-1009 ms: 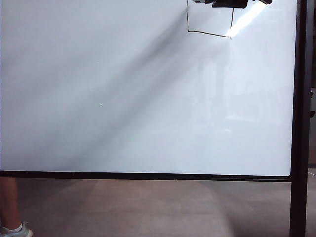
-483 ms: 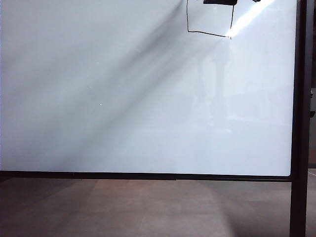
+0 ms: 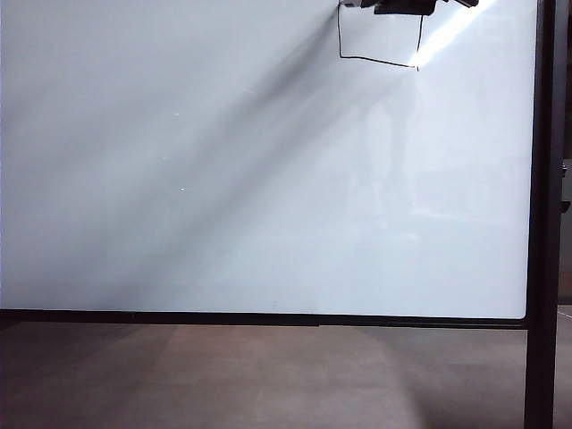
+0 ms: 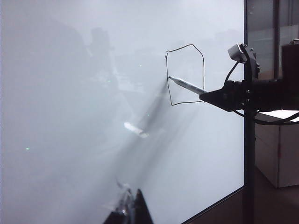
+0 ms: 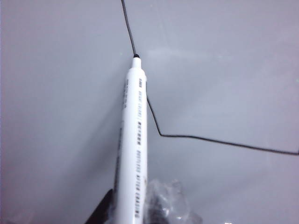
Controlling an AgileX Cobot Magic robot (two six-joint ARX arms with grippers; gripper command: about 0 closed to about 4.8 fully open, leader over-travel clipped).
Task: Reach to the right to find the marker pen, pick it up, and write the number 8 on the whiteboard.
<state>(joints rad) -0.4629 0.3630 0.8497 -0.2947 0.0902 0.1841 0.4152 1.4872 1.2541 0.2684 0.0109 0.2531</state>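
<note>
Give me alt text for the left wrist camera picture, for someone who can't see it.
The right gripper reaches in from beside the whiteboard and holds a white marker pen, its tip at the left side of a boxy black outline drawn on the board. The left gripper shows only as dark tips low in the picture, nearer the camera.

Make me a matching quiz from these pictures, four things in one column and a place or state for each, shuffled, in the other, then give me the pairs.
Things:
1. marker pen
2. drawn black outline
3. left claw
4. whiteboard frame

Places or states:
A. thin black edging along the board's bottom and right side
B. held in the right claw, tip on the whiteboard
C. low, away from the drawing, holding nothing that shows
D. closed box shape high on the board, near its right side

Pairs: 1-B, 2-D, 3-C, 4-A
</note>
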